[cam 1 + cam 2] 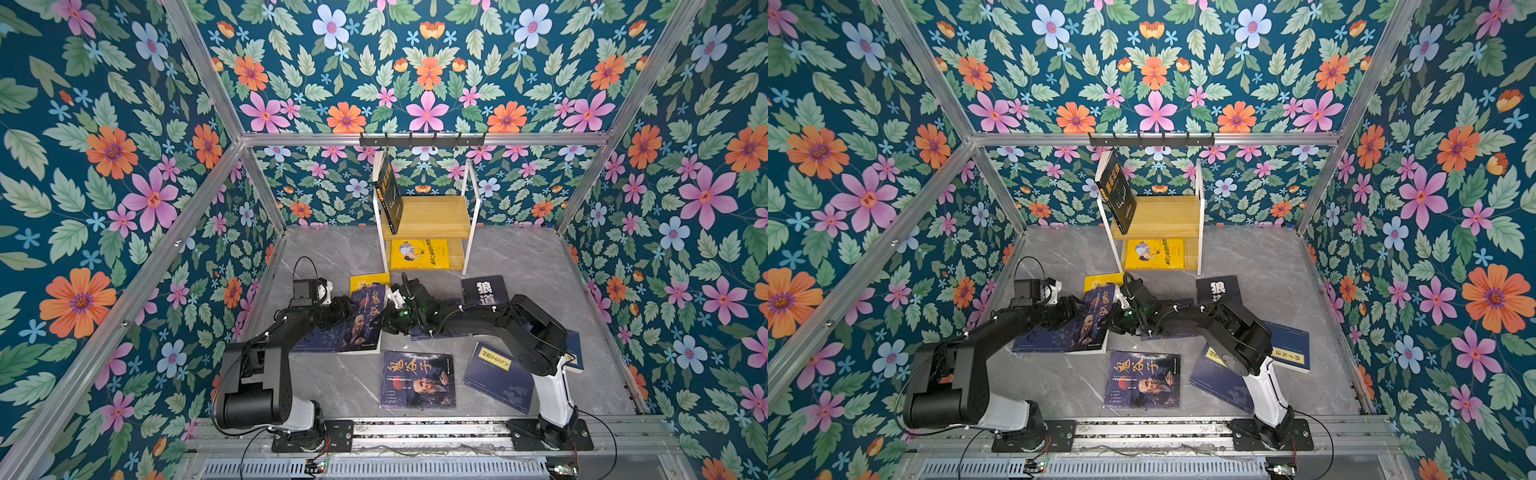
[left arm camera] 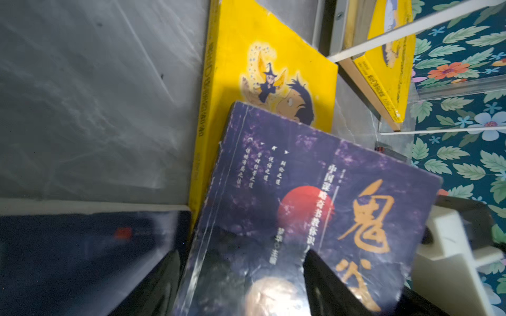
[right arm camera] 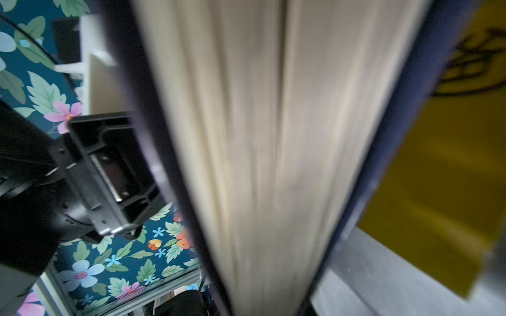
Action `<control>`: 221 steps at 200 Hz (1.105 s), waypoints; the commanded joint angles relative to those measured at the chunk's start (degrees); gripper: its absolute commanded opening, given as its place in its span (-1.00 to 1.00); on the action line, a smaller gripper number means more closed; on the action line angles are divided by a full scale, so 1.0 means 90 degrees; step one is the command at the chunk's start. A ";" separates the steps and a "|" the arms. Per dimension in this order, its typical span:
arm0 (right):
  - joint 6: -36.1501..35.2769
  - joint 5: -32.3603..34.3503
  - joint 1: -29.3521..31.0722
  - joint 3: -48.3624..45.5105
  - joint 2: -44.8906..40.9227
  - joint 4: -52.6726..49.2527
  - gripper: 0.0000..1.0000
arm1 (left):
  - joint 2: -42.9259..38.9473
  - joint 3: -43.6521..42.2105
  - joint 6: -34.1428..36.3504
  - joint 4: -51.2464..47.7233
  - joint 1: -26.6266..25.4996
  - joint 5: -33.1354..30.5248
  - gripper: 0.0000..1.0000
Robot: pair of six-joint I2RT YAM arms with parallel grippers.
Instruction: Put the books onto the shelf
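mid-pickup: right gripper clamped on face book, left gripper wide open alongside. next: lift, open right gripper.

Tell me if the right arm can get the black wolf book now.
Probably not yet: the right gripper is shut on the old-man book, and the wolf book lies partly under its forearm.

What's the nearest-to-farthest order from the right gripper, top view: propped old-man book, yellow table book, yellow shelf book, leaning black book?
From the right gripper:
1. propped old-man book, right beside it.
2. yellow table book, just behind.
3. yellow shelf book, lower tier.
4. leaning black book, top tier, left end.
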 commanded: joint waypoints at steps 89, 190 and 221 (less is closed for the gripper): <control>-0.3366 0.0058 -0.0172 -0.0498 -0.2183 -0.1075 -0.93 | -0.1365 0.2881 0.3479 -0.1753 0.0013 -0.0576 1.00; -0.7745 -0.0014 -0.0447 -0.2306 -0.5008 -0.1445 -1.00 | -0.0757 0.6000 0.7680 -0.5660 -0.0463 0.1890 0.99; -0.8540 -0.0023 -0.0543 -0.2237 -0.5290 -0.2047 -1.00 | -0.0590 0.6470 0.8395 -0.6492 -0.0939 0.2355 1.00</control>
